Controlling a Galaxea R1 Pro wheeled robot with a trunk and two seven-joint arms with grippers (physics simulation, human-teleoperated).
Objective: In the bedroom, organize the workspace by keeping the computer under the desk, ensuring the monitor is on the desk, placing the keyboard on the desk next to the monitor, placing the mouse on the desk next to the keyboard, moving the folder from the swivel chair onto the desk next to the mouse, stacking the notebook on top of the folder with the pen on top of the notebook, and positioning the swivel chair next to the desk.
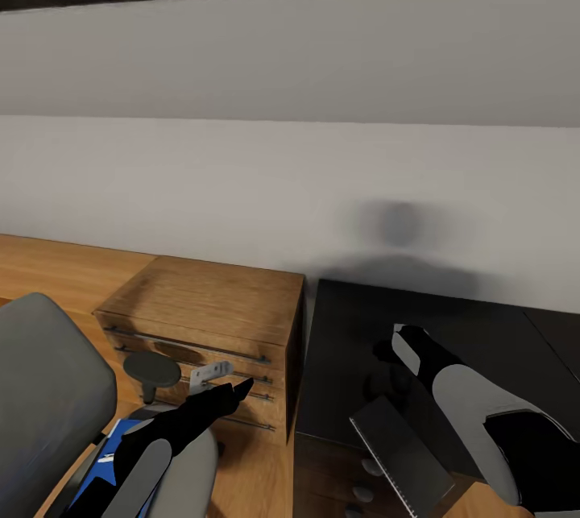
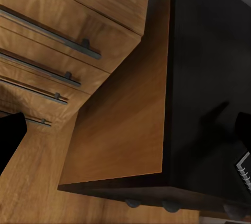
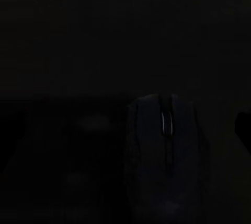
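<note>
The black-topped desk [image 1: 354, 325] fills the lower right of the head view. Over it my right gripper [image 1: 393, 350] hovers, and the right wrist view, very dark, looks down on the black mouse [image 3: 164, 145] close below, between open fingers. The grey notebook [image 1: 399, 453] with a spiral edge lies near the desk's front; its corner [image 2: 243, 169] also appears in the left wrist view. The grey swivel chair [image 1: 44, 389] stands at lower left with the blue folder [image 1: 113, 441] on its seat. My left gripper [image 1: 242, 386] is open and empty, above the chair and pointing at the wooden cabinet.
A low light-wood cabinet [image 1: 209, 308] with bar-handled drawers [image 2: 47, 72] stands against the wall, left of the desk. A narrow strip of wood floor [image 1: 258, 478] separates them. The desk's drawer knobs [image 1: 366, 468] show under its front edge. A white sloped wall rises behind.
</note>
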